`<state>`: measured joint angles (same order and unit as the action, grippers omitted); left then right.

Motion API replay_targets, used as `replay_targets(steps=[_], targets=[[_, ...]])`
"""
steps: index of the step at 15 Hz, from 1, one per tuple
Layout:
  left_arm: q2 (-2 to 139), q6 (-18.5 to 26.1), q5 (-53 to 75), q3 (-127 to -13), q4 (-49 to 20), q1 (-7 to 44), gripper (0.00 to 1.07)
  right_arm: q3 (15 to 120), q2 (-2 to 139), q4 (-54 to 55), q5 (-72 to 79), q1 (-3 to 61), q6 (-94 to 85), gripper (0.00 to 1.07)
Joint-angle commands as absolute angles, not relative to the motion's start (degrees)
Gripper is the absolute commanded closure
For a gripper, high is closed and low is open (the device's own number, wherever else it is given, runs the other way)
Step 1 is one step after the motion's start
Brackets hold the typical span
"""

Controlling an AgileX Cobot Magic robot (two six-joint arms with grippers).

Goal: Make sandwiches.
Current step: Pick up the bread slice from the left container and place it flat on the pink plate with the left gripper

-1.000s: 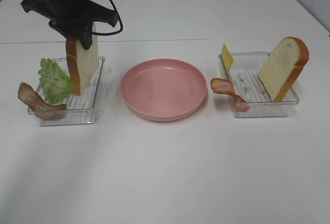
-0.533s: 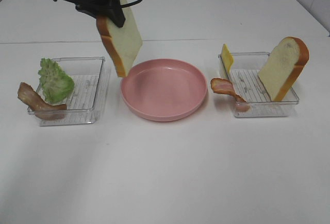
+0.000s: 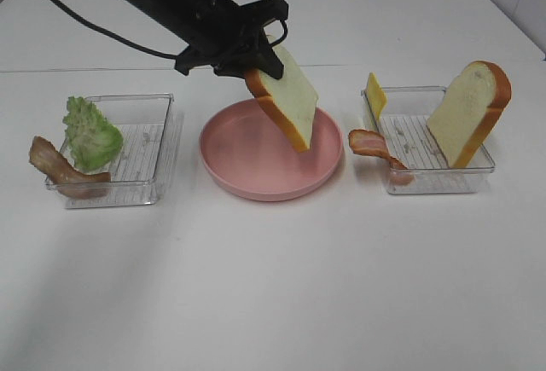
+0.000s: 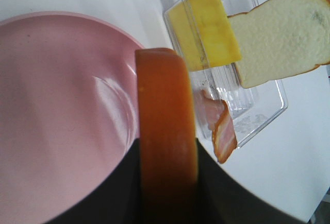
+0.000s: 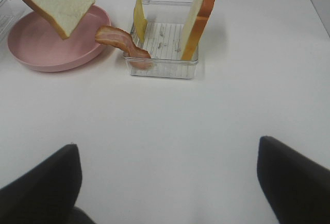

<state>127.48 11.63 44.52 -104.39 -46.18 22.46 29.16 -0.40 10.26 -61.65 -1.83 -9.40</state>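
The first bread slice (image 3: pixel 288 102) is grasped at its upper end by the left end effector (image 3: pixel 256 66) and is held clear above the pink plate (image 3: pixel 243 153) at the centre of the surface (image 3: pixel 273 286). In the exterior high view, the slice extends from the end effector toward 5 o'clock. Its long axis is steeply tilted, running from 11 to 5 o'clock, with the crust edge turned toward 7 o'clock and the white face toward 1 o'clock. The lower corner hangs over the plate's 3 o'clock sector without contact. Placement is judged to turn on this tilt: the slice should be levelled and lowered toward the plate centre, at 9 o'clock from that corner. The right end effector (image 5: pixel 167 183) is fully released, empty, and well apart from the right tray (image 3: pixel 435 182) at 3 o'clock, so the left arm is nearer. There the second bread slice (image 3: pixel 469 115) stands on edge beside the cheese slice (image 3: pixel 375 94).
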Motion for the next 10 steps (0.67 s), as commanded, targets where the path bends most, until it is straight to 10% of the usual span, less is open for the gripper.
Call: replay_targets(steps=[1, 10], targets=[[130.5, 13.8, 42.3, -104.6, -53.3, 22.6, 1.07, 29.0, -1.1, 10.4, -61.2, -2.0, -9.8, 0.20], [134.8, 11.4, 42.3, -104.6, -54.2, 22.6, 0.95, 29.0, -1.1, 10.4, -61.2, -2.0, -9.8, 0.20]])
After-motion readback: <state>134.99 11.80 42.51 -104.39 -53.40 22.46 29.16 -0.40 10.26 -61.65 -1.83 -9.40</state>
